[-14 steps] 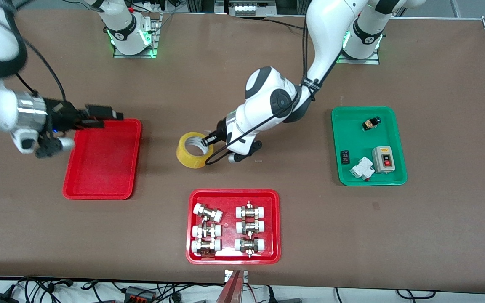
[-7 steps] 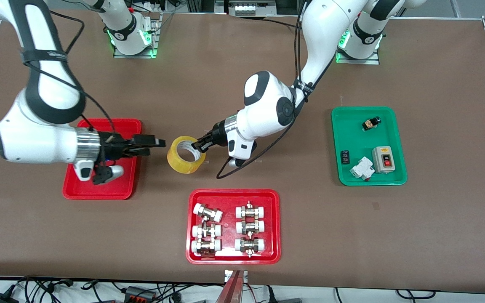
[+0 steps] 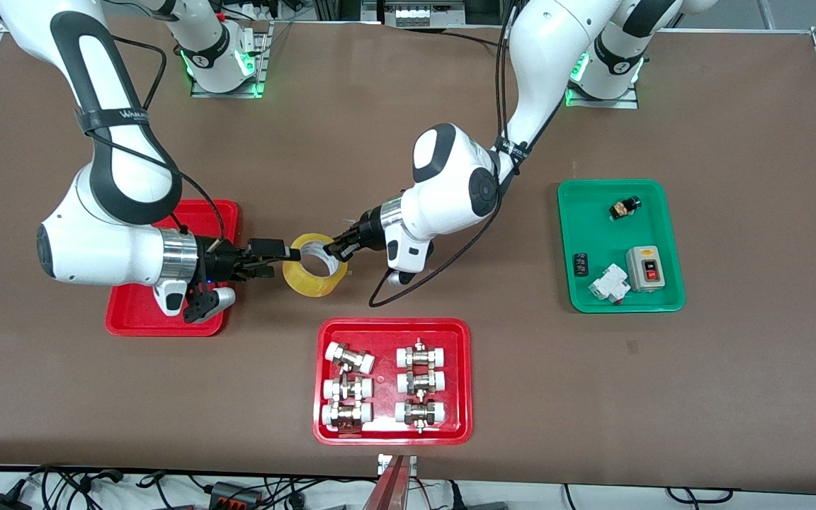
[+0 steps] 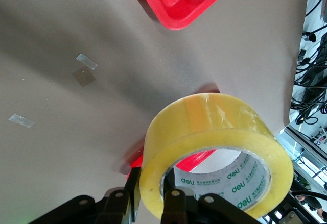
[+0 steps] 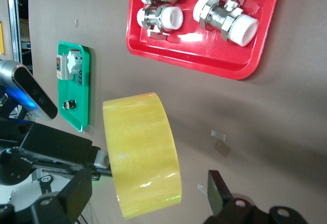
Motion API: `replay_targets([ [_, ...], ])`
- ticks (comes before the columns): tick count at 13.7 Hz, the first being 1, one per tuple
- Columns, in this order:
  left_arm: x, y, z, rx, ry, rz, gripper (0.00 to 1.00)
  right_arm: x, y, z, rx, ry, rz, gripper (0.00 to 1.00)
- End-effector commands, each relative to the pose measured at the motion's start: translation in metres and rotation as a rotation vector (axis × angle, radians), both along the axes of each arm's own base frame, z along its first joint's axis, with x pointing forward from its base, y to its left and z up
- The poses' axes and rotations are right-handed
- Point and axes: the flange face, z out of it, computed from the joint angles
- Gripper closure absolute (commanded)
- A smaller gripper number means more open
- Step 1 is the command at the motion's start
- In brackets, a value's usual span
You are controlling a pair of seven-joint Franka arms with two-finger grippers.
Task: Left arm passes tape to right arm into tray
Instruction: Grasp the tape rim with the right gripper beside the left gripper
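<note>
Above the middle of the bench, between the plain red tray (image 3: 167, 322) and the fittings tray (image 3: 394, 327) at the camera-side edge, the tape (image 3: 314, 265) hangs in the air, pinched through its wall by the left gripper (image 3: 338, 248), whose fingers are clamped on the roll's rim. A second ago the right arm was still back over its tray near the right arm's end of the bench; it has since swung in, and the right gripper (image 3: 280, 253) now sits at the roll's outer face. In the right wrist view its fingers (image 5: 220, 189) stand apart, straddling the tape (image 5: 143, 155) without pinching it yet. So the handover has reached the meeting point but not the transfer: the right gripper must likely close before the left lets go. The green tray (image 3: 620, 301) of switches, toward the left arm's end, plays no part.
</note>
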Motion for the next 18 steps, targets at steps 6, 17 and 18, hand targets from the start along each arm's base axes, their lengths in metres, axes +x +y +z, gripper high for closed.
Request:
replay_targets([
  [6, 0.006, -0.001, 0.007, -0.025, -0.021, -0.012, 0.94, 0.004, 0.014, -0.004, 0.042, -0.026, -0.019, 0.15],
  [17, 0.015, 0.02, 0.037, 0.029, -0.104, -0.027, 0.0, 0.007, 0.011, 0.005, 0.046, -0.032, -0.027, 1.0],
  [18, 0.033, 0.05, 0.057, 0.043, -0.135, 0.001, 0.0, 0.008, 0.009, 0.007, 0.046, -0.033, -0.028, 1.0],
])
